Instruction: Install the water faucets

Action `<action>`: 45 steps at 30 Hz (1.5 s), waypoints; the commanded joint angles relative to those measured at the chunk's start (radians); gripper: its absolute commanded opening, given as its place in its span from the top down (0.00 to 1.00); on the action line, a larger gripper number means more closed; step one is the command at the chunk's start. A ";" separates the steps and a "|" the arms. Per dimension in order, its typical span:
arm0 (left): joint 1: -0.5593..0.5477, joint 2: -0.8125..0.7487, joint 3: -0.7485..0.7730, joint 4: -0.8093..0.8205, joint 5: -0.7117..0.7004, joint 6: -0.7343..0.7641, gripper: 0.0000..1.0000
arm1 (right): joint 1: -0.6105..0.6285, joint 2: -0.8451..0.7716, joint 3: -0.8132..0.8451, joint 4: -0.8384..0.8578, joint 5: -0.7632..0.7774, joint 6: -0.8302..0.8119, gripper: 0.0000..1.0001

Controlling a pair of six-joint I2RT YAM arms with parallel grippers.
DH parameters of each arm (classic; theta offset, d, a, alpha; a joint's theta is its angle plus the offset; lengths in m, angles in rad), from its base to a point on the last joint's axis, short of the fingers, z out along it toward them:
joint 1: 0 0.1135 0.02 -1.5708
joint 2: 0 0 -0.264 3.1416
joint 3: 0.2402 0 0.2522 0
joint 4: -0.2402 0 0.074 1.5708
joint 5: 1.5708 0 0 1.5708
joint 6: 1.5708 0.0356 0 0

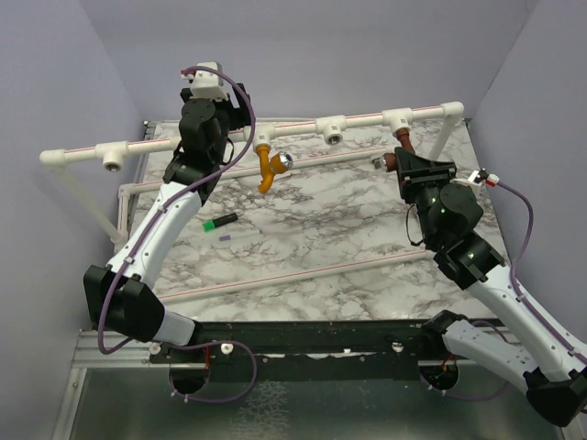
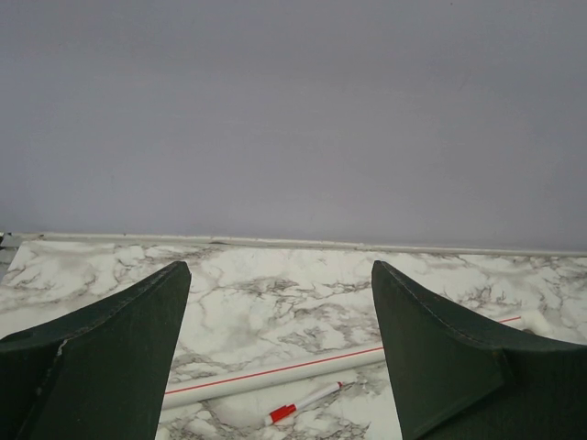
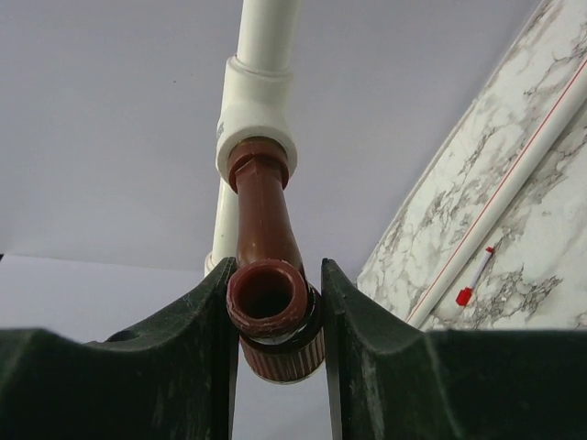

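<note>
The dark reddish-brown faucet (image 3: 262,206) hangs from a white T-fitting (image 3: 257,105) on the raised pipe at the back right. My right gripper (image 3: 275,280) is shut on its lower end, one finger on each side of the round spout. From above, the same faucet (image 1: 403,144) shows just beyond the right gripper (image 1: 406,165). The orange-yellow faucet (image 1: 267,170) with its silver knob (image 1: 285,161) hangs from the same raised pipe, left of centre. My left gripper (image 2: 280,266) is open and empty, held high by the raised left arm (image 1: 198,128), left of the orange faucet.
The raised white pipe (image 1: 183,142) spans the back, with more T-fittings (image 1: 332,129). Loose red-striped pipes (image 1: 284,275) lie on the marble table (image 1: 321,220). A green marker (image 1: 220,222) and a red-capped pen (image 2: 303,403) lie left of centre.
</note>
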 commanded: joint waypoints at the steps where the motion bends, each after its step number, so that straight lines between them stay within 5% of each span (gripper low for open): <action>1: -0.022 0.075 -0.076 -0.254 0.068 0.024 0.19 | 0.002 -0.068 0.058 0.121 0.034 0.027 0.99; 6: -0.022 0.077 -0.075 -0.255 0.067 0.025 0.19 | 0.002 -0.067 0.053 0.064 0.030 0.049 0.87; 13: -0.022 0.078 -0.075 -0.256 0.066 0.025 0.19 | 0.002 -0.077 0.034 0.030 0.028 0.027 0.54; 22: -0.022 0.081 -0.075 -0.256 0.066 0.025 0.19 | 0.002 -0.091 0.061 -0.097 0.017 -0.074 0.30; 35: -0.022 0.082 -0.073 -0.257 0.069 0.024 0.19 | 0.002 -0.143 0.158 -0.287 0.062 -0.432 0.26; 45: -0.022 0.082 -0.075 -0.256 0.069 0.024 0.18 | 0.002 -0.143 0.202 -0.169 -0.052 -1.114 0.28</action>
